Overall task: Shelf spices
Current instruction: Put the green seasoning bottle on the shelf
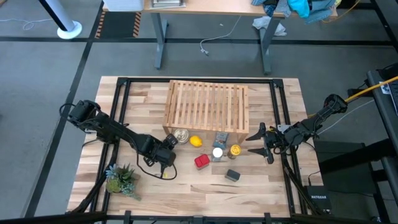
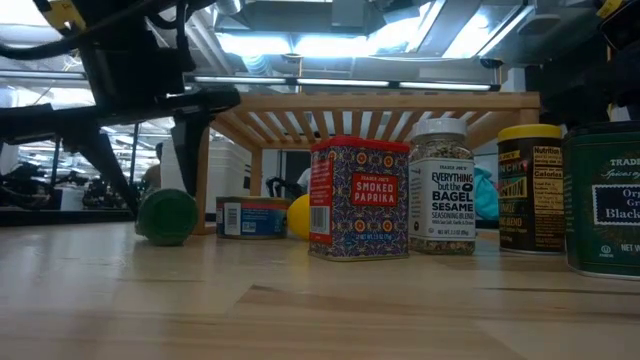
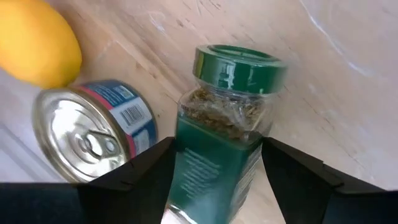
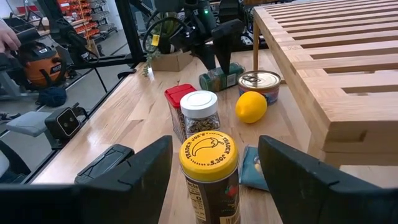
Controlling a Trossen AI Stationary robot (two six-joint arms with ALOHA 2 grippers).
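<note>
Between the left gripper's (image 3: 214, 180) spread fingers lies the green-lidded jar (image 3: 224, 143): rigid, smooth, likely slippery; grasp mid-body. Right gripper (image 4: 211, 180) spread to the right of yellow-lidded jar (image 4: 209, 171).

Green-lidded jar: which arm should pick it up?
Left. The left gripper already straddles the green-lidded jar, which lies on its side beside the silver tin. The right gripper is open facing the yellow-lidded jar, farther away.

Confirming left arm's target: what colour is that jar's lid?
Green lid, clearest in the left wrist view.
</note>
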